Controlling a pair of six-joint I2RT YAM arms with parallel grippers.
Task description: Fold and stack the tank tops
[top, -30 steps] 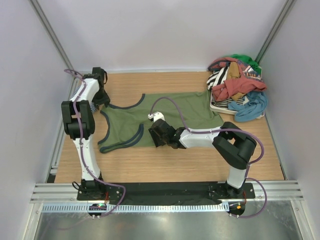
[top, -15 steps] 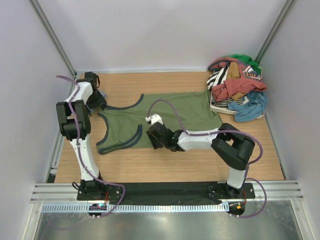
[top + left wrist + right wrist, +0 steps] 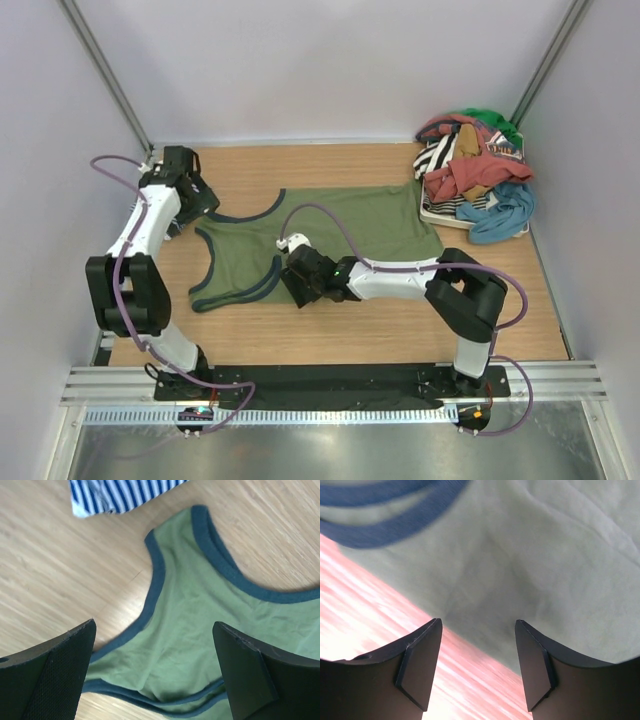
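Observation:
The olive green tank top [image 3: 345,235] with navy trim lies spread flat on the wooden table, neck and armholes to the left. My left gripper [image 3: 203,203] hovers wide open over its far shoulder strap [image 3: 165,605], nothing between the fingers [image 3: 60,670]. A corner of the navy-and-white striped tank top [image 3: 125,492] shows on the wood just beyond that strap. My right gripper [image 3: 295,283] is low over the green top's near side edge, open, its fingers [image 3: 420,665] apart above cloth and wood.
A heap of mixed clothes [image 3: 470,170] fills a white tray [image 3: 436,216] at the back right corner. Grey walls close in the table on three sides. The arm bases stand on the black rail [image 3: 330,385] at the near edge.
The left gripper has risen, opened wide and let go of the shoulder strap. The green top has shifted left. The right gripper slid left and opened wider.

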